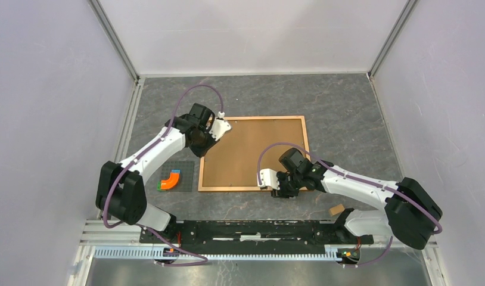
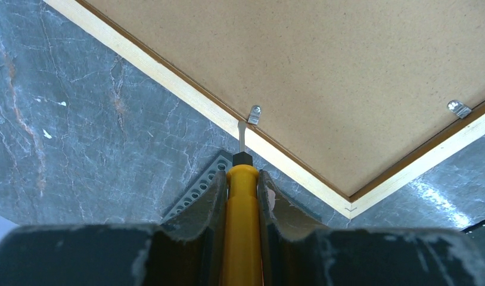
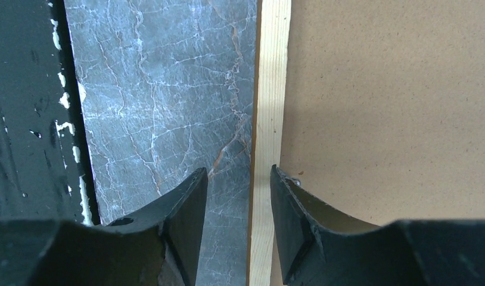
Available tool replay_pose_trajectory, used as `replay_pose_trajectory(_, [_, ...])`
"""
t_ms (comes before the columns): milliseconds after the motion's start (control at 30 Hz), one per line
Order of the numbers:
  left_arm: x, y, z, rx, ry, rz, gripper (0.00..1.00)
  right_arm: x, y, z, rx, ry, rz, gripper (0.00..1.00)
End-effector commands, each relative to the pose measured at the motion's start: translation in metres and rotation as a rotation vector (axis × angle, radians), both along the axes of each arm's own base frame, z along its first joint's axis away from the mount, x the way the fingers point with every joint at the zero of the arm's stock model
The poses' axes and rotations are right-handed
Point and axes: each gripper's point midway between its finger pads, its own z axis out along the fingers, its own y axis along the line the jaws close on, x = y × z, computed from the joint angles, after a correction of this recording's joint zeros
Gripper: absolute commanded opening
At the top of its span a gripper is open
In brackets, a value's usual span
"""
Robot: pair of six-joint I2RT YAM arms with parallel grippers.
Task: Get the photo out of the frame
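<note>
1. The frame lies face down on the table. Only its fibreboard back shows, so the photo must be under that board inside the frame, where we cannot see it.
2. We judge the frame to be stiff and fairly light, and its narrow wooden border looks the safest place to pinch. The photo is probably thin, floppy and easily creased. We would take it by one edge once the board is off.
3. At the frame's near edge, the right gripper has its jaws partly apart and holds nothing. One finger hangs outside the border and the other just inside it, over the board. We cannot tell whether either tip presses the wood.
4. Farther off, at the frame's left edge, the left gripper is clamped on a yellow-handled tool. The tool's flat blade reaches across the border to a small metal clip.
</note>
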Motion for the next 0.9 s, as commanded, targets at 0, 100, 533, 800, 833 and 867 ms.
replay_pose_trajectory(0, [0.009, 0.0, -0.001, 0.04, -0.053, -0.085, 0.02, -0.005, -0.021, -0.021, -0.09, 0.019, -0.033, 0.48])
replay_pose_trajectory(100, [0.01, 0.0, -0.004, 0.056, -0.064, -0.112, 0.02, -0.004, -0.023, -0.023, -0.1, 0.011, -0.04, 0.48])
replay_pose_trajectory(533, [-0.001, 0.003, -0.017, 0.115, -0.062, -0.209, 0.02, -0.003, -0.021, -0.026, -0.107, 0.018, -0.049, 0.45])
replay_pose_trajectory(800, [-0.02, -0.001, -0.02, 0.125, 0.004, -0.252, 0.02, -0.001, -0.02, -0.027, -0.108, 0.024, -0.059, 0.37])
replay_pose_trajectory(833, [-0.025, -0.006, -0.02, 0.105, 0.023, -0.267, 0.02, -0.001, -0.02, -0.027, -0.11, 0.027, -0.061, 0.35])
replay_pose_trajectory(867, [-0.029, -0.008, -0.02, 0.096, 0.039, -0.273, 0.02, -0.001, -0.02, -0.027, -0.11, 0.026, -0.062, 0.32])
